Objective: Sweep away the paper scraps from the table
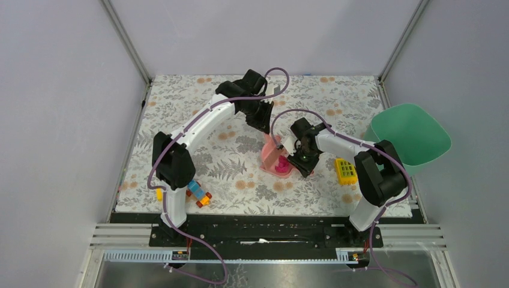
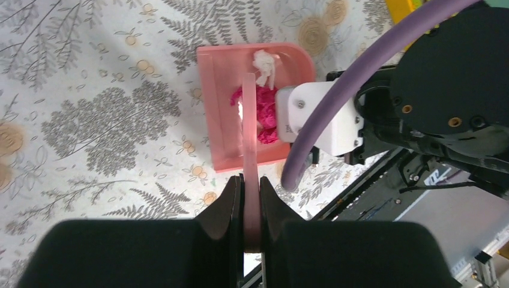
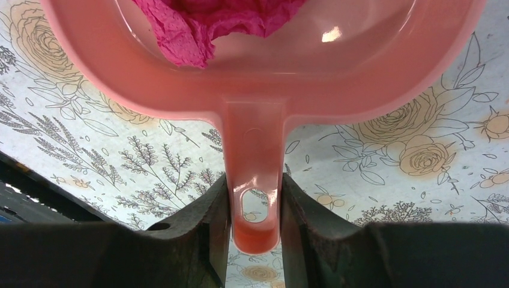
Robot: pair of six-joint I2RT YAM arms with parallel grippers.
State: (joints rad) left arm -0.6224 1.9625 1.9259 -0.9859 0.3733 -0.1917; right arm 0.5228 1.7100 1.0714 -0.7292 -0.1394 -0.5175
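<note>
R claw (image 3: 255, 193) grips dustpan (image 3: 258, 78); wrist prob. pitched down.

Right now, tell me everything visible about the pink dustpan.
The pink dustpan is glossy, slightly translucent plastic: a shallow rounded tray with raised rim and a flat handle pierced by a hanging hole. The right fingers clamp that handle. It sits low over the table; contact is unclear. Inside lie magenta paper scraps and a white scrap. A thin pink tool in the left fingers reaches over it.
</note>
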